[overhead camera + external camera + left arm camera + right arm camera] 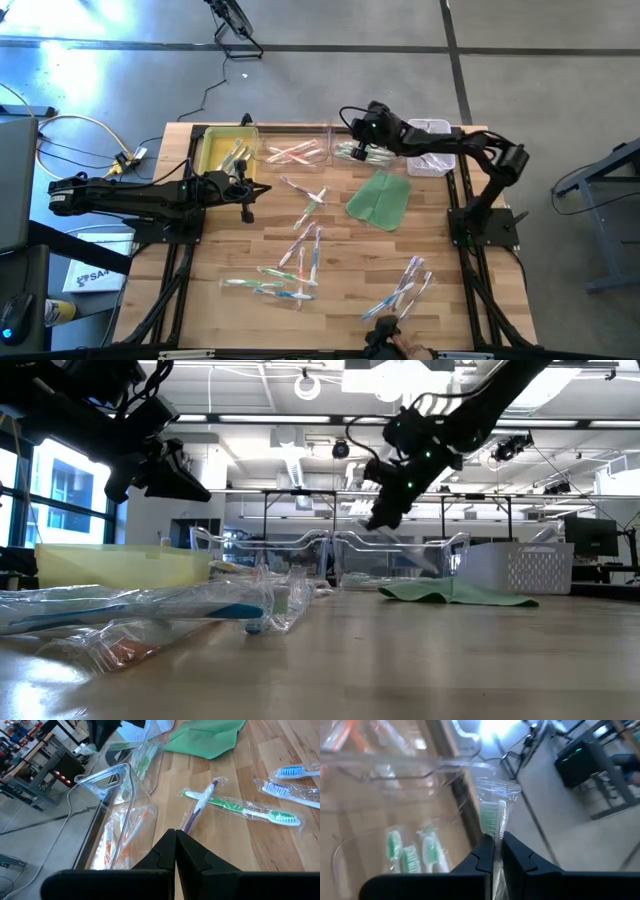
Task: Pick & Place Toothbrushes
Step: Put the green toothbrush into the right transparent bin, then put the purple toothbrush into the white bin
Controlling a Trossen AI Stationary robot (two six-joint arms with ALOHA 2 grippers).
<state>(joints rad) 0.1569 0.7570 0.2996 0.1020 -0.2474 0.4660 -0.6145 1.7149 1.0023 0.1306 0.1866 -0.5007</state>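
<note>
We saw the right gripper [494, 851] pinching a green toothbrush [493, 817] over a clear bin [350, 150]; left gripper [175, 845] closed, empty; green cloth [380, 198] near toothbrushes [300, 250] scattered across the table [480, 290]

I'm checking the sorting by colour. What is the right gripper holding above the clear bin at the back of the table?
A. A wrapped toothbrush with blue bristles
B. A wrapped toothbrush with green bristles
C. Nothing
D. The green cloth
B: in the right wrist view the right gripper has its fingers shut on a wrapped green-bristled toothbrush, over the clear bin where other green toothbrushes lie.
</note>
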